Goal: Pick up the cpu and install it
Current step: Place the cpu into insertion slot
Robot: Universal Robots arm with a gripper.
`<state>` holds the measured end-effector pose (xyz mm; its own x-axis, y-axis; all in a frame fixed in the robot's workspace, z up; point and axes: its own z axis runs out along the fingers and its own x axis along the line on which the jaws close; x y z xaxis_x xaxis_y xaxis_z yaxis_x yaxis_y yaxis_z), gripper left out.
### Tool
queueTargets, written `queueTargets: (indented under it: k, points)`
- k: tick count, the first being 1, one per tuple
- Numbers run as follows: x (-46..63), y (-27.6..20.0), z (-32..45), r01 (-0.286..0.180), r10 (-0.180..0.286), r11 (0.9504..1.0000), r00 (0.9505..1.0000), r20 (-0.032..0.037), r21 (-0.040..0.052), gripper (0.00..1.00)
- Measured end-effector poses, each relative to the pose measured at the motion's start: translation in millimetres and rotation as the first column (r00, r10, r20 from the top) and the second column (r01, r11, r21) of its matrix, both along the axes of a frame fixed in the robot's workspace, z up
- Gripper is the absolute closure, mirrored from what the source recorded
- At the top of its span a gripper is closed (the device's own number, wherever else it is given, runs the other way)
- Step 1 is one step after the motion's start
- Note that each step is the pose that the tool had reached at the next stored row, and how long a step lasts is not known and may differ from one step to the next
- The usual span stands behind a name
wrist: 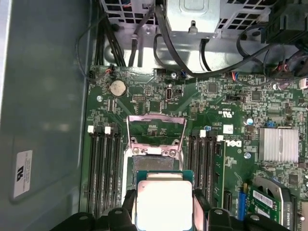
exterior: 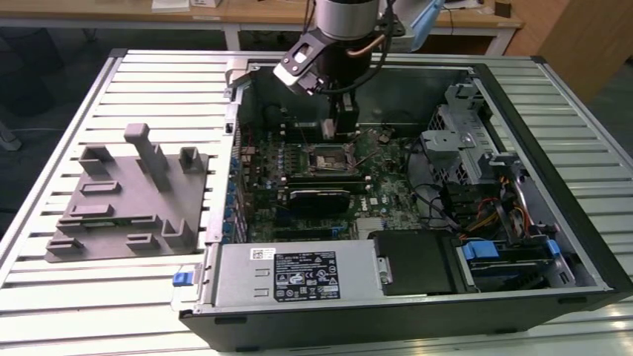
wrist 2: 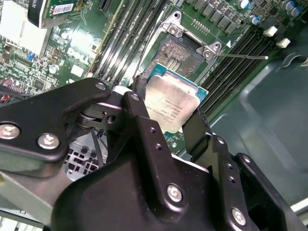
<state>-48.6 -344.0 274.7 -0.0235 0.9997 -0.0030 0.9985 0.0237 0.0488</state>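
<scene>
Exterior view: set high and well back, angled down on the whole open black computer case (exterior: pixel 396 322) and the slatted metal table (exterior: pixel 59 311).

Both wrist views: close over the green motherboard (wrist: pixel 144 103) (wrist 2: pixel 77 62), looking past my black fingers (wrist: pixel 129 204) (wrist 2: pixel 144 134).

All three views share the open metal-framed socket (exterior: pixel 327 158) (wrist: pixel 154 144) (wrist 2: pixel 180 53). Both wrist views share the silver square cpu (wrist: pixel 164 204) (wrist 2: pixel 173 106).
</scene>
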Motion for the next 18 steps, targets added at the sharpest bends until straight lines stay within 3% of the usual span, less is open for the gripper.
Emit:
queueTargets:
  k: [4,9,18]
  points:
    - [-0.6,0.4,-5.9,0.003,-0.003,1.0,1.0,0.0001,0.0007,0.46]
    - [-1.1,0.6,-13.8,0.003,-0.003,1.0,1.0,0.0002,0.0088,0.46]
    - [-4.5,2.1,-26.3,0.003,-0.003,1.0,1.0,0.0003,0.0089,0.46]
